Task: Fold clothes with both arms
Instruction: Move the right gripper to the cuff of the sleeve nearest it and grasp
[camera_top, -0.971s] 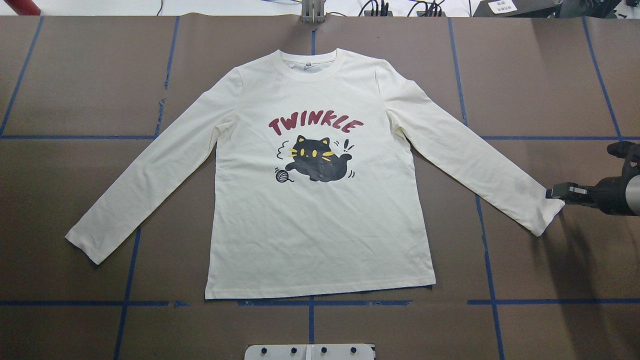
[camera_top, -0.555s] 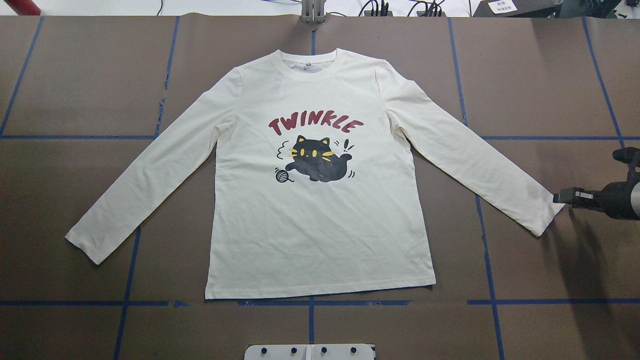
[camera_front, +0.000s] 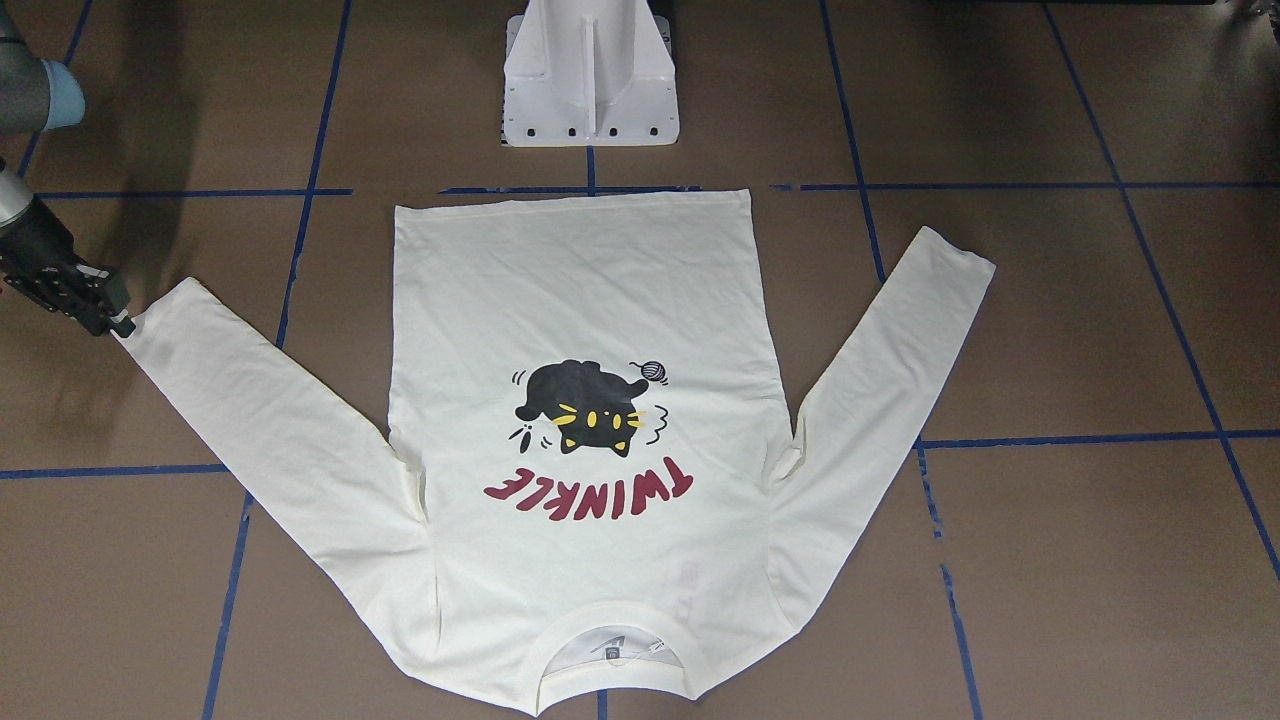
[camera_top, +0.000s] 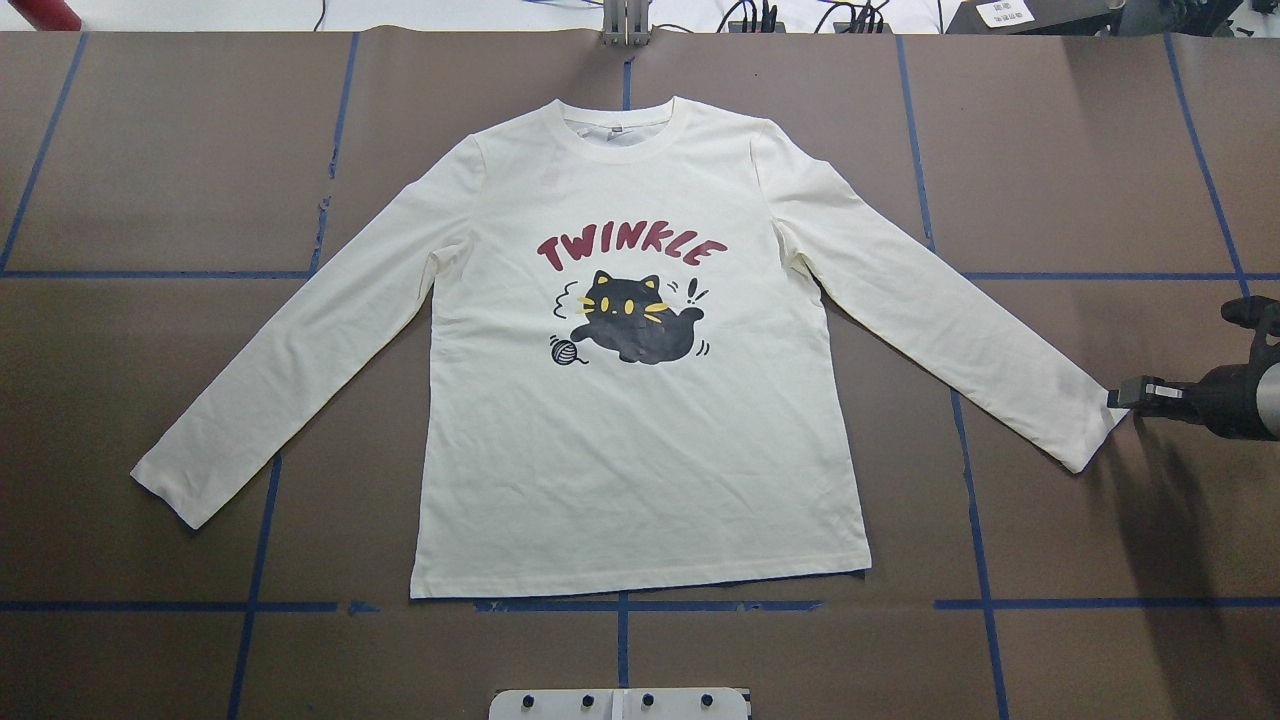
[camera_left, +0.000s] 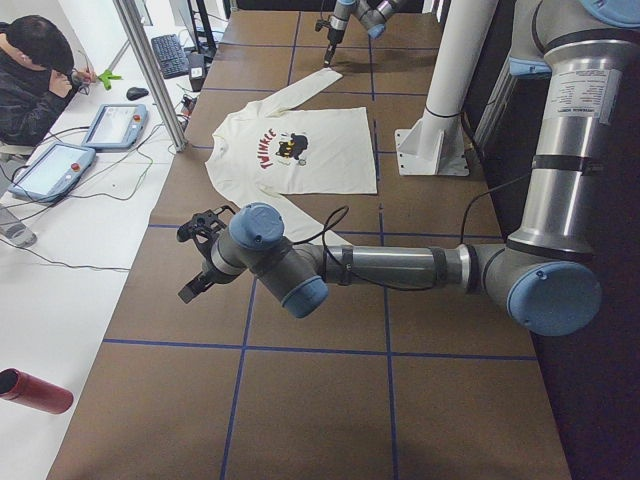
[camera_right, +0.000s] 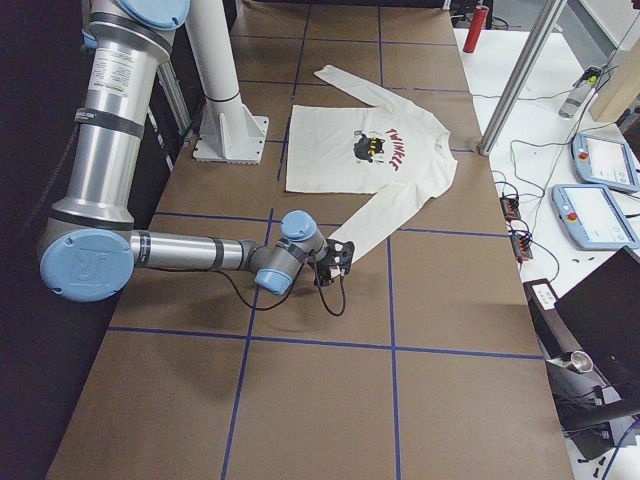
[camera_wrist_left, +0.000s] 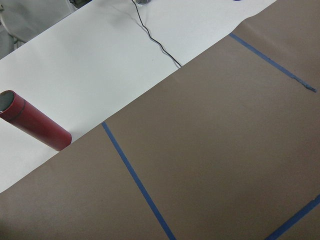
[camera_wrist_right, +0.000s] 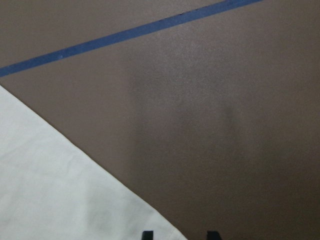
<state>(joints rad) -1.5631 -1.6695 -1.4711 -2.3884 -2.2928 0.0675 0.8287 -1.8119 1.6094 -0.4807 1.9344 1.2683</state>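
shirt (camera_top: 640, 460) (print up), jaws at cuff (camera_top: 1093, 432)

Your table wears a brown cover (camera_top: 150, 150) crossed by blue tape lines (camera_top: 150, 606). Along its far edge runs a white bench (camera_wrist_left: 100, 65). On it a red cylinder (camera_wrist_left: 32, 121) stands upright, just beside the cover's edge, and a black cable (camera_wrist_left: 165, 50) trails further along. On that bench you also have one tablet (camera_left: 115, 125), a second (camera_left: 48, 170) near it, a clear bottle and a mouse (camera_left: 137, 93), all past a slanting metal post (camera_left: 150, 70). A person (camera_left: 30, 85) sits at the bench's outer edge.
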